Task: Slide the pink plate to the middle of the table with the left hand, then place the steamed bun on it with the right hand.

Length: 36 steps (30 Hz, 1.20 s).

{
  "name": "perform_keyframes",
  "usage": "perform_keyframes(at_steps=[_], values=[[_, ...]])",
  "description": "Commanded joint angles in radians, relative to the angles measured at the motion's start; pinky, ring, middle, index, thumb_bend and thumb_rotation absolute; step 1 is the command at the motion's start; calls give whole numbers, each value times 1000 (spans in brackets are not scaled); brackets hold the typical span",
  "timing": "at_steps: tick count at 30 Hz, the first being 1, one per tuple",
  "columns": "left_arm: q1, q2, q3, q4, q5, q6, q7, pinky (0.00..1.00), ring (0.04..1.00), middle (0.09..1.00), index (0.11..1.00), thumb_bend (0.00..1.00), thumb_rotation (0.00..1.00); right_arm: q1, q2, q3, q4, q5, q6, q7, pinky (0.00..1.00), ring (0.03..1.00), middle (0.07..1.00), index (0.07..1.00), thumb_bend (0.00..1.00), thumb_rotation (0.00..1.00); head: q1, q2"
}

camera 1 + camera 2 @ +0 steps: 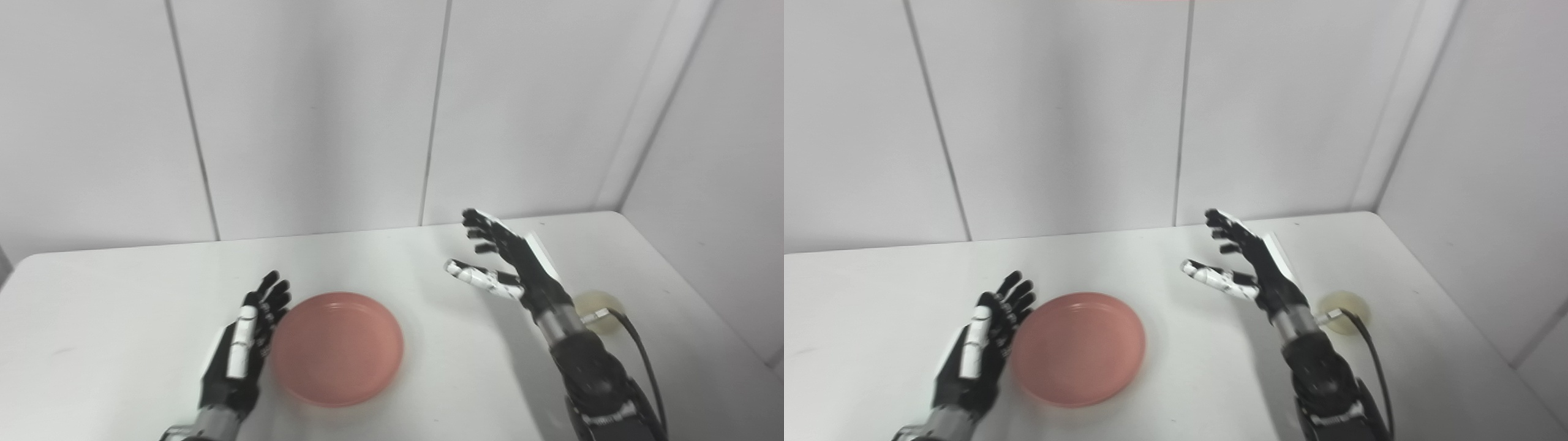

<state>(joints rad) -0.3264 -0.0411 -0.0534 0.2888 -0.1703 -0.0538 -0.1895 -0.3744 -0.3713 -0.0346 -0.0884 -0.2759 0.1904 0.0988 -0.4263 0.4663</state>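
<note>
Two hands up | left hand (242, 343) released, flat against pink plate (338, 348) rim, plate left of table (122, 294) middle | push low, level, rightward | right hand (511, 263) released, raised; steamed bun (1344, 311) behind wrist, untouched

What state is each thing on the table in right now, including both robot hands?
Plate: empty, flat on the table, a little left of centre.
Bun: on the table at the right, partly hidden behind the right wrist, not held.
Left robot hand: open, against the plate's left rim.
Right robot hand: open, raised, holding nothing.
</note>
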Motion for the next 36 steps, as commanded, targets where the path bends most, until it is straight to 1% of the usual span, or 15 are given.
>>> perform_keyframes(at_steps=[1,2,5,6,11,16,21,22,25,27,32,33,34,35,36], values=[[15,14,4,-21,-12,6,-21,979,960,945,917,478,1000,-42,-43,11,-60,-93,54,-12,746,825,839,833,688,529,-9,0],[15,16,5,-26,-14,12,-21,979,960,945,918,477,1000,-44,-54,16,-68,-122,69,-13,747,827,840,833,693,534,-9,0],[15,36,3,-29,-7,10,-36,979,964,953,931,480,1000,-55,-94,25,-87,-211,179,12,774,838,839,833,718,546,-36,-3],[15,41,3,-31,-7,12,-40,981,966,956,938,483,1000,-57,-106,26,-93,-231,210,23,793,854,851,835,706,516,-43,-1],[10,45,19,-21,-28,6,-47,974,958,947,928,492,1000,-49,-154,14,-111,-318,275,68,765,848,859,838,716,455,-72,0],[8,51,28,-21,-37,10,-55,961,953,943,922,496,1000,-53,-132,-80,-109,-448,279,192,758,854,868,858,735,382,-95,3],[10,50,22,-35,-26,32,-48,975,961,948,928,511,1000,-54,-136,-158,-112,-548,279,285,743,842,860,853,765,364,-36,12],[12,49,19,-38,-20,31,-47,972,960,948,929,505,1000,-51,-137,-175,-114,-562,279,297,731,837,857,848,777,375,-14,14],[15,44,13,-42,-9,25,-39,960,952,940,922,507,1000,-44,-138,-222,-117,-594,279,328,718,823,848,846,793,374,-4,12],[15,40,11,-41,-7,24,-36,953,947,936,915,513,1000,-35,-155,-237,-110,-598,279,329,729,819,842,849,800,371,-5,12],[13,44,11,-34,-4,19,-38,953,945,936,909,497,1000,-31,-161,-252,-91,-604,279,324,762,834,850,855,800,335,-64,-5],[13,45,12,-35,-5,18,-39,959,950,940,914,495,1000,-32,-157,-255,-89,-613,279,329,657,763,798,859,813,337,-64,-5],[12,47,16,-33,-13,19,-43,960,951,941,915,495,1000,-35,-153,-258,-85,-622,279,342,638,751,789,860,815,338,-81,-9],[11,48,18,-31,-19,19,-47,972,959,947,921,493,1000,-37,-151,-259,-82,-628,279,351,516,663,724,870,822,339,-81,-9],[11,49,21,-30,-24,17,-51,973,960,948,922,493,1000,-40,-145,-264,-78,-638,279,362,507,657,719,871,822,339,-93,-12]])
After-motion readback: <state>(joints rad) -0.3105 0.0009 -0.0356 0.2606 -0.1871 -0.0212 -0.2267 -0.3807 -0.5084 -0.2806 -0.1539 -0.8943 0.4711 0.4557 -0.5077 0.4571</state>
